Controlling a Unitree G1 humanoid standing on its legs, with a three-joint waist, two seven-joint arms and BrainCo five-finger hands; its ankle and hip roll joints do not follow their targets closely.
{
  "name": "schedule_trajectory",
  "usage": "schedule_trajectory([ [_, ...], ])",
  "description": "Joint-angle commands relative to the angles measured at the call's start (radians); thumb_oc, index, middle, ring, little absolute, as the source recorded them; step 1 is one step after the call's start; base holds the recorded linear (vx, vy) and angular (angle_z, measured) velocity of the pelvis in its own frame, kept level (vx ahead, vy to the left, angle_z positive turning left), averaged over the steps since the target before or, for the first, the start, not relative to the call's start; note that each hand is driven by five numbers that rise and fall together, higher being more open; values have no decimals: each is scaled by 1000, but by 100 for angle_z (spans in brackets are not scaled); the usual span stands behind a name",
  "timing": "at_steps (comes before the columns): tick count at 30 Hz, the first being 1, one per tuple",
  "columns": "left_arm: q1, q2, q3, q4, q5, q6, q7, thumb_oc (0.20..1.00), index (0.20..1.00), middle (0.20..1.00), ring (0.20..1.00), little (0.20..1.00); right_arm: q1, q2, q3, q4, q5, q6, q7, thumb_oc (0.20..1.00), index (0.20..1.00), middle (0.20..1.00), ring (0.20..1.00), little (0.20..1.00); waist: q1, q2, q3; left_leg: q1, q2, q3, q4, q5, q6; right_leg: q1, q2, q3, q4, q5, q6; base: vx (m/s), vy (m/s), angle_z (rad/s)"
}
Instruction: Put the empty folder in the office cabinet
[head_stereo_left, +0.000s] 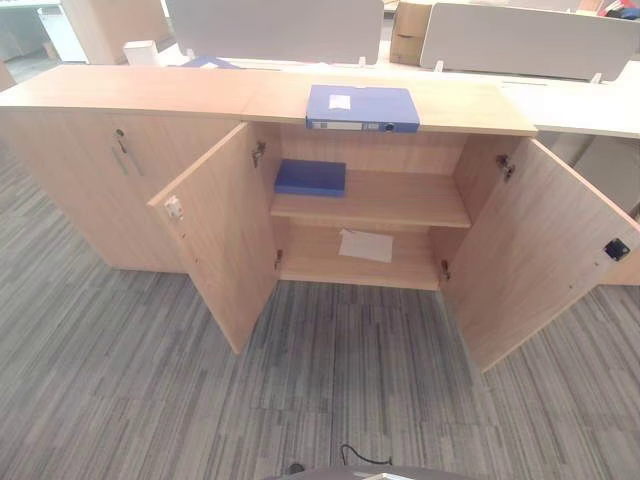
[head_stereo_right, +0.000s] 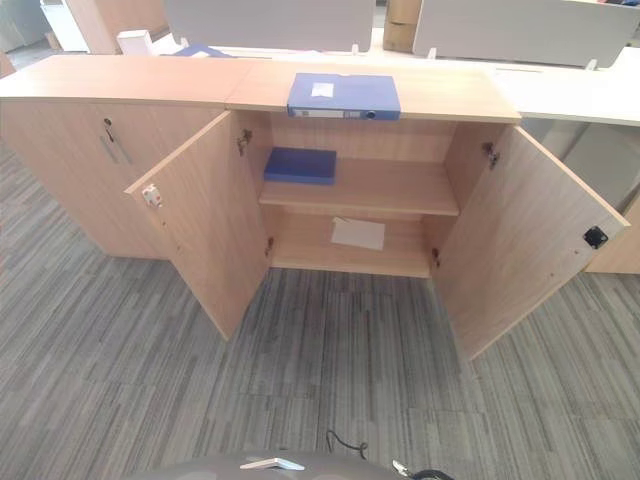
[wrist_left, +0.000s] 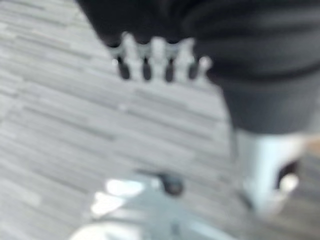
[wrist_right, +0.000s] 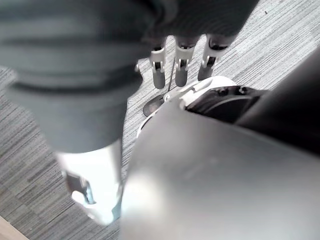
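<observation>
- Nearest in: left robot hand (wrist_left: 155, 57) hanging over the carpet (head_stereo_left: 150, 400), fingers straight and relaxed, nothing in it; blurred, so thumb hard to make out.
- Right robot hand (wrist_right: 182, 60) likewise low beside the body, fingers straight and loose, holding nothing.
- Further out: left cabinet door (head_stereo_left: 225, 240) and right cabinet door (head_stereo_left: 545, 260) both swung wide, edges jutting toward the approach path. Risk, as a judgement: an arm or the carried load clipping a door edge on the way in, swinging it or knocking the load loose.
- Inside: lower shelf (head_stereo_left: 310, 265) with a white sheet of paper (head_stereo_left: 366, 245) lying flat; middle shelf (head_stereo_left: 420, 200) with a dark blue folder (head_stereo_left: 311, 177) at its left end, right part bare. Could shove that folder or crumple the paper if the insert goes in low or too far left.
- Farthest: blue lever-arch folder (head_stereo_left: 362, 107) flat on the cabinet's top surface (head_stereo_left: 150, 90), spine facing out, at the front edge above the opening, well apart from both hands. Likely the task's item, not yet touched.
- Risk: lying flat, little to curl fingers round; a one-sided pinch could let it tip or slide off the edge.
- Hard to tell: whether it is truly empty, closed cover giving nothing away. Back of both shelves in shade; second blue item beyond the surface cut off by the partition (head_stereo_left: 270, 25).
</observation>
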Motion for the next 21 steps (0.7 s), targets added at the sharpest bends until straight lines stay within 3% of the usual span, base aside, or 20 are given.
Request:
schedule_trajectory([
  [1, -52, -2, -7, 81, 24, 25, 36, 1000, 1000, 1000, 1000, 1000, -47, 9, 16, 13, 27, 28, 31, 1000, 1000, 1000, 1000, 1000, -5, -12, 4, 5, -40, 8, -6, -122, 28, -12, -18, -27, -1, 34, 60, 0, 0, 0],
  [21, -56, 0, 0, 89, 2, 60, 44, 1000, 1000, 1000, 1000, 1000, -49, 6, 28, 6, -6, 42, 26, 1000, 1000, 1000, 1000, 1000, -13, -8, 7, 3, -38, 12, -6, -121, 28, -15, -14, -17, -1, 32, 56, 0, 0, 0],
])
